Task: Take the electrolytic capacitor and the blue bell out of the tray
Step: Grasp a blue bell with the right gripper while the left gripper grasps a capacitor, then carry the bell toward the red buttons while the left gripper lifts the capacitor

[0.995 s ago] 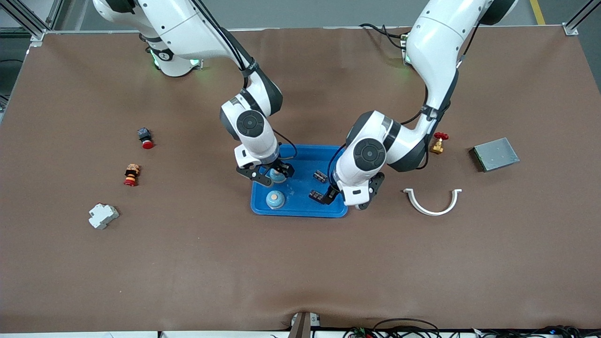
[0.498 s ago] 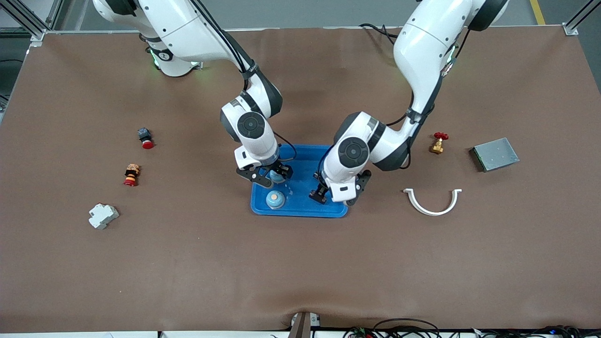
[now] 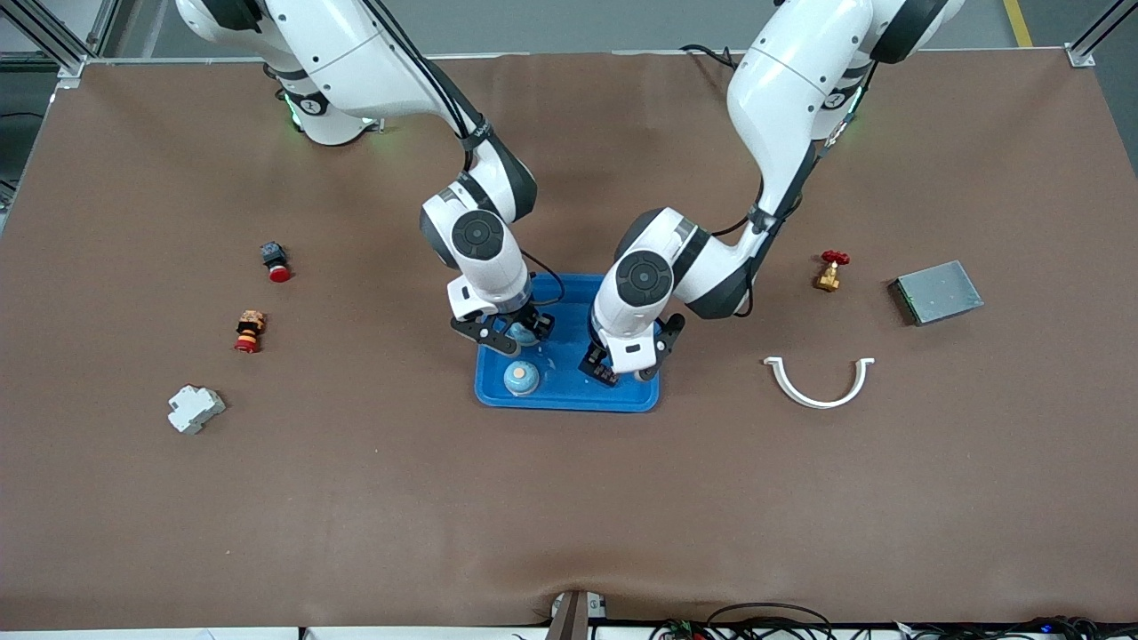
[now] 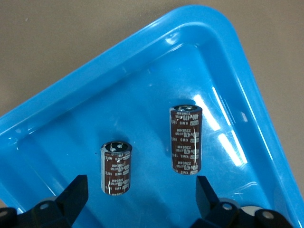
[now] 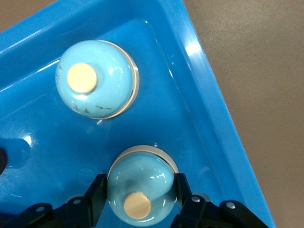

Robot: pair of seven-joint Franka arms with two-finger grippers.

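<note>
The right gripper point(image 5: 137, 202) has just pinched its jaws onto one round light-blue bell point(image 5: 138, 186) in the shallow bright-blue plastic tray point(image 3: 569, 397), ready to lift, while the left gripper point(image 4: 140, 202), jaws spread, has moved over the two dark cylindrical electrolytic capacitors point(image 4: 185, 139).

Shallow bright-blue tray point(image 3: 569, 400) on the table. Inside: two pale-blue dome bells, one point(image 5: 137, 187) clamped between black fingers point(image 5: 97, 190), the other point(image 5: 96, 85) free beside it; two dark cylindrical capacitors point(image 4: 185, 140) point(image 4: 116, 167) lying side by side, apart.
</note>
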